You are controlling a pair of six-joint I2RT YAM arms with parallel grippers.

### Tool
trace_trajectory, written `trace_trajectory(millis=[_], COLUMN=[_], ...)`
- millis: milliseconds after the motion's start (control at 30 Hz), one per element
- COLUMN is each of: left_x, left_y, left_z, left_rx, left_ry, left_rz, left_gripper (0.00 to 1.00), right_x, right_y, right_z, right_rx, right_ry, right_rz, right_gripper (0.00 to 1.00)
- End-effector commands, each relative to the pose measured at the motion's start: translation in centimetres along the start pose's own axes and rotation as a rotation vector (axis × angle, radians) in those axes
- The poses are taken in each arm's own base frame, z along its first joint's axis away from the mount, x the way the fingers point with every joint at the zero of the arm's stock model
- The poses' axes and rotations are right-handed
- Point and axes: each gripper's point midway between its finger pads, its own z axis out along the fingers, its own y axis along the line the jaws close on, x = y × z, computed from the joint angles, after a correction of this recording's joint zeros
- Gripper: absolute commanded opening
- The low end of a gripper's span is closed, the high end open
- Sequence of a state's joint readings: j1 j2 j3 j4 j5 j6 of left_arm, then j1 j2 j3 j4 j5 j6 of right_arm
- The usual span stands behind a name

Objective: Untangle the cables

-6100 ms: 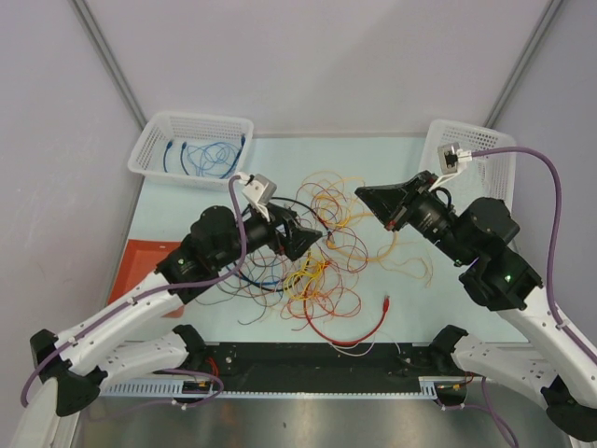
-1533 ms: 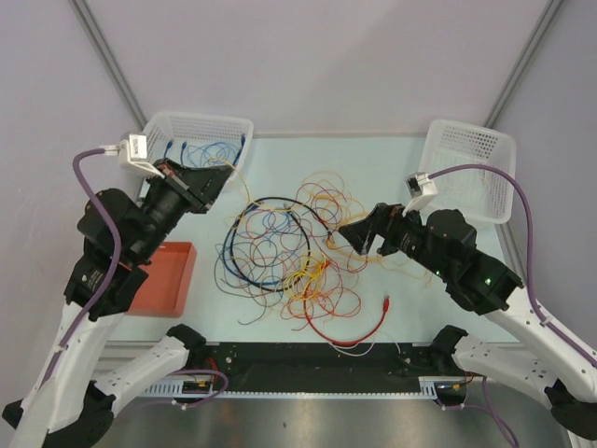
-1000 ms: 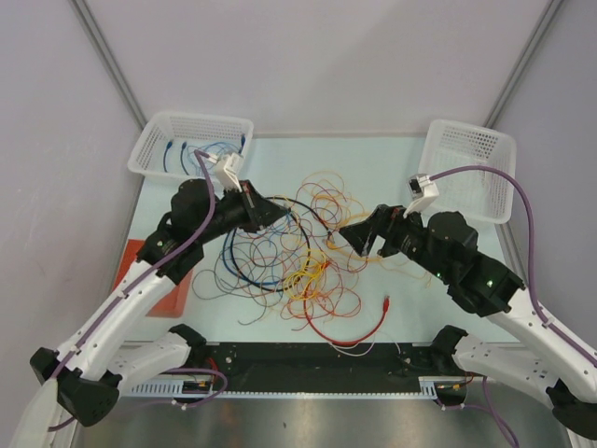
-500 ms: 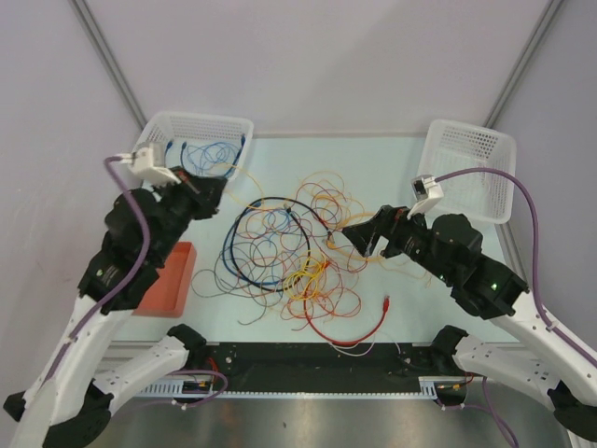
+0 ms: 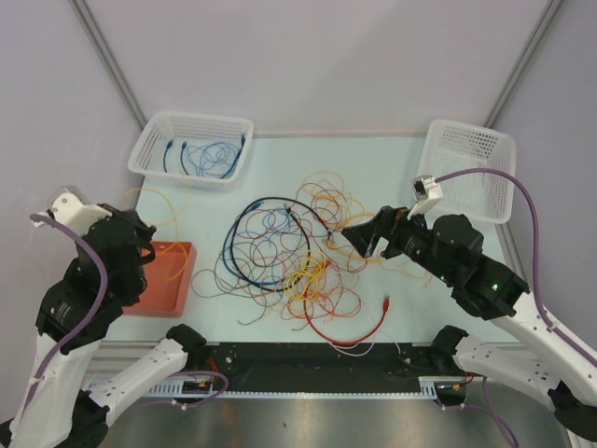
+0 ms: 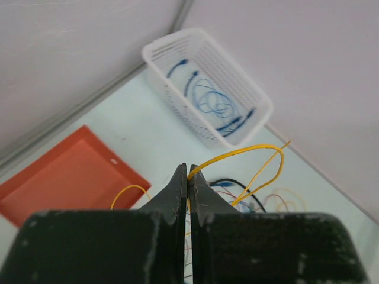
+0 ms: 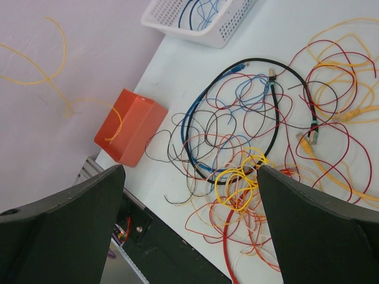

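The cables [image 5: 289, 252] lie in a loose tangle of red, blue, black, yellow and orange loops mid-table, also under my right wrist as the cable pile [image 7: 254, 136]. One thin yellow cable [image 6: 254, 151] is pinched at the tips of my left gripper [image 6: 188, 176], which is shut on it and raised at the far left over the orange tray [image 5: 163, 280]. That yellow cable [image 5: 159, 190] hangs in a loop, apart from the pile. My right gripper [image 5: 359, 238] hovers over the pile's right side, open and empty [image 7: 190, 171].
A white basket [image 5: 191, 149] at the back left holds blue cables. A second white basket [image 5: 471, 168] stands at the back right. A thick red cable [image 5: 359, 327] curves near the front edge. Grey walls close in on the left and rear.
My left arm has swung left from over the cable pile to above the orange tray, carrying the yellow cable. The right arm has come down and its gripper has opened.
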State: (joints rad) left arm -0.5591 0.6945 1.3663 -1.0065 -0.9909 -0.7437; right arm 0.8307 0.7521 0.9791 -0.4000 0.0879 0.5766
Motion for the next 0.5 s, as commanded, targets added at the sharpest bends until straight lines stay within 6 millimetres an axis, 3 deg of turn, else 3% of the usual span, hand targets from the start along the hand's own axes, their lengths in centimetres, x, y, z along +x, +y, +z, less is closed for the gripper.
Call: trace_trajectory(millis=[0, 233, 333, 467], left_x=[0.2, 1.2, 1.3, -0.6], left_y=[6.2, 9.2, 9.3, 8.5], left_z=[0.0, 1.3, 2.4, 3.0], left_rx=[-0.256, -0.433, -0.464, -0.499], left_ry=[-0.096, -0.125, -0.141, -0.199], left_rz=[0.053, 0.112, 0.116, 0.128], left_gripper=[0.0, 0.0, 0.0, 0.0], right_x=[-0.2, 0.1, 0.2, 0.1], right_y=[1.0, 1.0, 0.7, 0.4], right_z=[0.0, -0.1, -0.3, -0.7], right_rx=[-0.037, -0.039, -0.033, -0.021], right_ry=[-0.001, 0.008, 0.001, -0.011], right_rz=[0.011, 0.008, 0.004, 0.002], right_gripper=[1.0, 1.0, 1.0, 1.0])
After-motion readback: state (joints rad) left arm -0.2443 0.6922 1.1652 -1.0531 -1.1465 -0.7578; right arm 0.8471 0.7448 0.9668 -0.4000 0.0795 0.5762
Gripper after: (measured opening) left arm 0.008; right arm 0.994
